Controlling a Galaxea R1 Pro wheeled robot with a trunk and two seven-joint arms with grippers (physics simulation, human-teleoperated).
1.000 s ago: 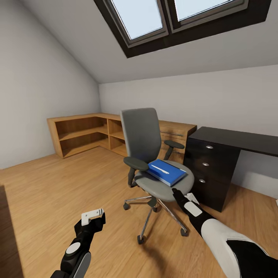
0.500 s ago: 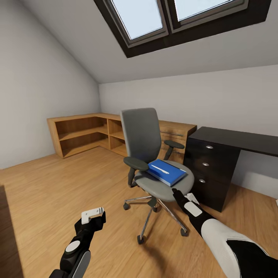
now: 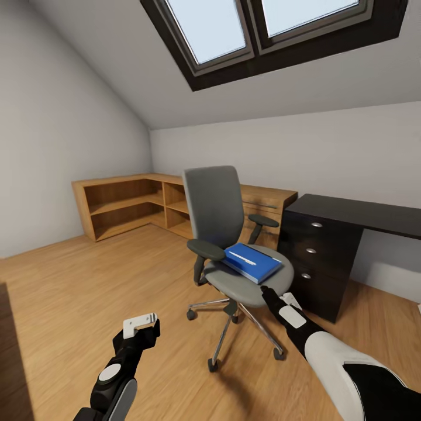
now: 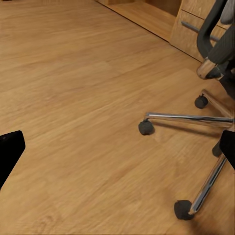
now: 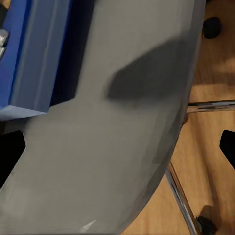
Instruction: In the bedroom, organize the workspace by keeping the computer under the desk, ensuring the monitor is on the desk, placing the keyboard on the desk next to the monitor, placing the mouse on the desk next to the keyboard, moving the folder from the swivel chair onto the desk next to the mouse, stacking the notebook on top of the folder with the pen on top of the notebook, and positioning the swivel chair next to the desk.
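The swivel chair (image 3: pixel 214 206) stands mid-room on the wood floor, just left of the black desk (image 3: pixel 354 211) and its three-drawer pedestal. On its grey seat (image 5: pixel 122 122) lies the blue folder (image 3: pixel 255 263), with the whitish pen (image 3: pixel 241 257) on top of it. My right gripper (image 3: pixel 273 294) is open at the seat's front edge, close to the folder (image 5: pixel 19 49). My left gripper (image 3: pixel 140 325) hangs open, low over the floor left of the chair's chrome base (image 4: pixel 188 117). Computer, monitor, keyboard, mouse and notebook are out of view.
A low wooden corner shelf unit (image 3: pixel 123 202) runs along the back left walls, and a wooden dresser (image 3: pixel 266 199) stands behind the chair. The chair's castors (image 3: pixel 212 364) spread over the floor between my arms. A dark edge (image 3: pixel 9 351) sits at lower left.
The whole picture has shifted down a few pixels, so the camera has tilted slightly. Both arms, the chair and the folder keep their places.
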